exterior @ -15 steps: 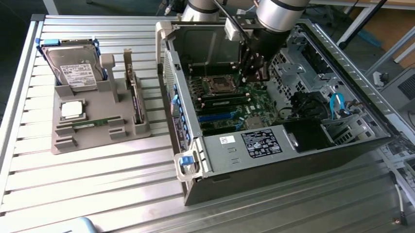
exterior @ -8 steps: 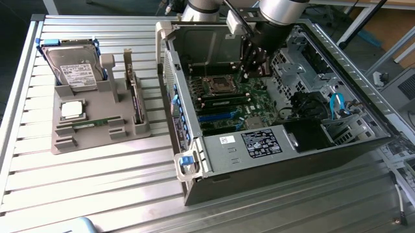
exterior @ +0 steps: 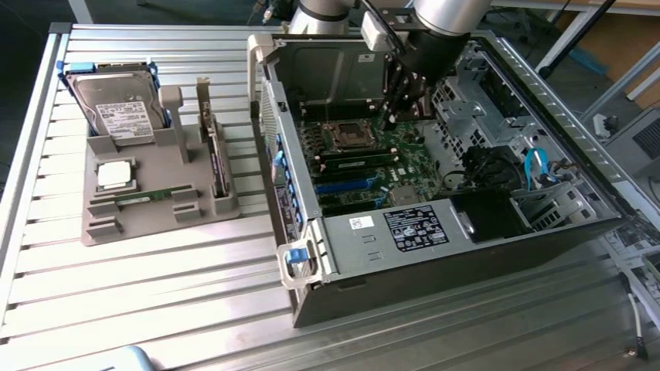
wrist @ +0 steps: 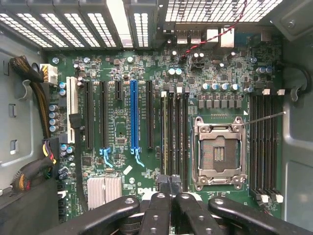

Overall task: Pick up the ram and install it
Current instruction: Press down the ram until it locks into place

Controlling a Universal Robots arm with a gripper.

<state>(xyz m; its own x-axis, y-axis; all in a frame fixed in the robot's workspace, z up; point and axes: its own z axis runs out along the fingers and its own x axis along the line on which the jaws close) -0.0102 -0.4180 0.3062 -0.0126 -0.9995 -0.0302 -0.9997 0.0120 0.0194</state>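
In the wrist view the gripper (wrist: 170,188) sat nearest the camera, its two black fingers (wrist: 159,205) pressed together with nothing visible between them. Just beyond the fingertips lay the motherboard (wrist: 122,98), and the tips were lined up over the bank of memory slots (wrist: 173,132) beside the empty processor socket (wrist: 218,152). A dark stick appeared to sit in that bank directly ahead of the fingertips, though whether it was fully seated could not be told. A second bank of slots (wrist: 264,142) stood on the far side of the socket, and a long blue slot (wrist: 133,115) lay further off among the black ones.

In the exterior view the gripper (exterior: 397,104) hung inside the open computer case (exterior: 413,255), low over the board near the socket (exterior: 351,137). Green strips lay in the slots (exterior: 361,161) just below it. Well apart, toward the exterior view's left, a grey holder tray (exterior: 154,224) rested on the metal table (exterior: 154,309). One ram (exterior: 153,196) lay flat in it, near a square silver chip (exterior: 116,175), an upright card (exterior: 215,166) and a hard drive (exterior: 116,108).

Judged from this, one stick seemed already carried to the board and pressed in or being pressed, with the empty gripper above it; the matching stick remained in the tray.
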